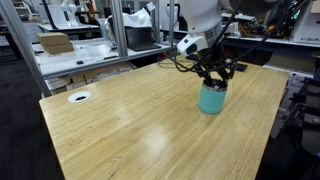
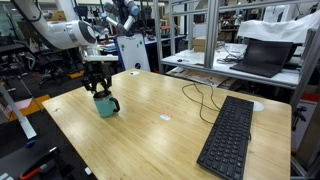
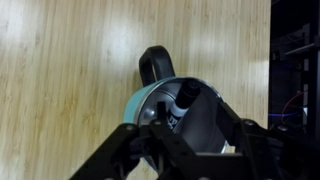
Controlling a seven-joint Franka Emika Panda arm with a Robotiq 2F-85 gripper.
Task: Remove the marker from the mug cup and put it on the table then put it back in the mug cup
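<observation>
**Hand over the mug, marker not gripped yet: mind the rim**

Your hand [image 1: 214,80] hangs straight over the mug cup [image 1: 211,100], fingers part open w/ nothing between them. The marker [image 3: 186,93] stands inside the cup, dark end up, close to the rim and not far round from the dark handle [image 3: 153,62]. In the wrist view it looks off-centre btwn the fingers.

Risks, as I judge them:
- Close off-centre and one finger shoves the marker along the wall instead of pinching it, so it slides round or slips free.
- Drop too low at this spread and a finger lands on the rim or the handle. The cup prob tips or skids.
- Pull up at an angle and the marker drags on the rim, taking the cup w/ it. Lift straight.
- Pinch only the very tip and the marker may pivot and fall on the way out.

Room: the cup stands toward one corner of the worktop [image 1: 130,120], so edges are near on two sides. Don't lay the marker that way, since it can roll off. The wide bare wood toward the middle is your spot. Stay short of the keyboard [image 2: 230,135] and the cable [image 2: 203,95]. The hole [image 1: 80,97] is well apart, so no issue there.
</observation>
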